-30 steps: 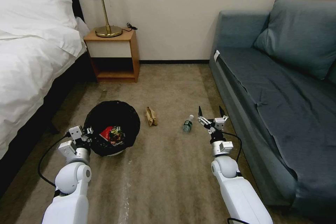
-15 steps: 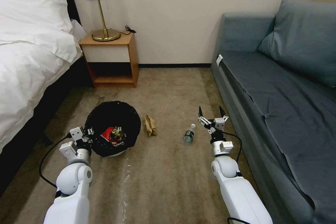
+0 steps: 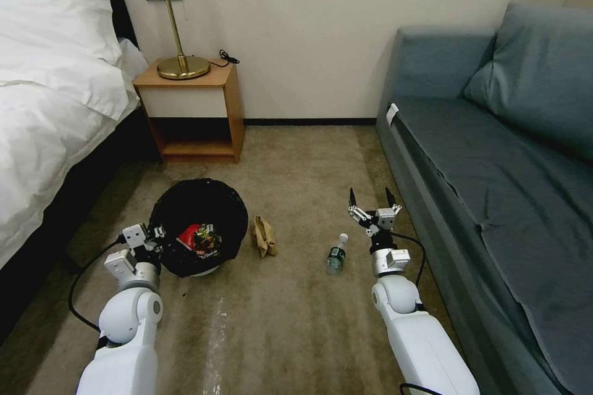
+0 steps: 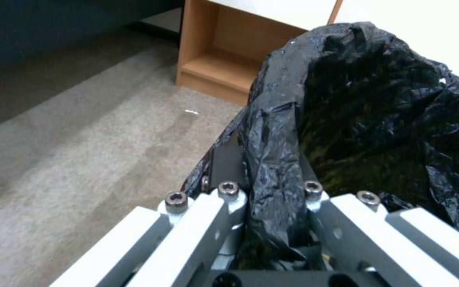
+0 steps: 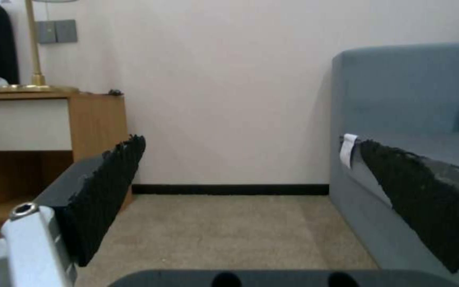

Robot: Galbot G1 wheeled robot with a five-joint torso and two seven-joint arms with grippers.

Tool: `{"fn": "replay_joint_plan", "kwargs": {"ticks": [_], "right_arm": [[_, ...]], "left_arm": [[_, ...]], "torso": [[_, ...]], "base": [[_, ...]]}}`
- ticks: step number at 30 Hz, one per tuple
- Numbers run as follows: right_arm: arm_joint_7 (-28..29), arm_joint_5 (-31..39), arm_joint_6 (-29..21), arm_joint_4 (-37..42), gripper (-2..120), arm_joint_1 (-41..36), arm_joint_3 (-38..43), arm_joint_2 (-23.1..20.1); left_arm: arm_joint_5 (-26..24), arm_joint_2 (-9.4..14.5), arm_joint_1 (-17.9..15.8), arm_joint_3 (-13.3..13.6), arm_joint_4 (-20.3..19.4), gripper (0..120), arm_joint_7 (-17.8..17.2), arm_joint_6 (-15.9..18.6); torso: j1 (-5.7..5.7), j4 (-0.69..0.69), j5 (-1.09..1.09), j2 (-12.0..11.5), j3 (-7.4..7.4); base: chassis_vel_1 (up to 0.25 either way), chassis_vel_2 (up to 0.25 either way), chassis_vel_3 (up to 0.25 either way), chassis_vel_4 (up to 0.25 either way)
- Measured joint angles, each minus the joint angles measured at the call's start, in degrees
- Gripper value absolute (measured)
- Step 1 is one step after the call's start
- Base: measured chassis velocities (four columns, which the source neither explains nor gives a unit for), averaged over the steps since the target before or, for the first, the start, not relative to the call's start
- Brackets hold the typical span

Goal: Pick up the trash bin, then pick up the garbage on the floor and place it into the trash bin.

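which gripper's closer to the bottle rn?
Right. The right gripper hovers open just beyond the bottle, toward the sofa; the left gripper clamps the trash bin rim.

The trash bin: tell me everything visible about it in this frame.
The trash bin is small and round, white at its base, lined with a crinkly black bag draped over the rim. It stands upright on the carpet near the bed. A red packet and a gold-and-dark wrapper lie inside. The left gripper is shut on its bag-covered rim.

I see beige carpet floor. Lying on it: crumpled tan paper bag just beside the trash bin, and clear plastic bottle further right.
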Motion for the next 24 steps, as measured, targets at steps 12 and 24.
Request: {"fn": "replay_joint_plan", "kwargs": {"ticks": [12, 24], "right_arm": [[0.0, -0.1, 0.0, 0.0, 100, -0.1, -0.3, 0.0], [0.0, -0.1, -0.4, -0.6, 100, 0.0, -1.8, -0.1]], "left_arm": [[-0.1, 0.0, 0.4, -0.3, -0.2, 4, 0.0, -0.1], [-0.2, -0.4, 0.8, -0.7, -0.4, 4, 0.1, -0.4]], "torso": [[0.00, 0.01, 0.01, 0.0, 0.00], [0.00, 0.00, 0.00, 0.0, 0.00]], "base": [[-0.087, 0.094, 0.090, -0.088], [-0.095, 0.092, 0.085, -0.094]]}}
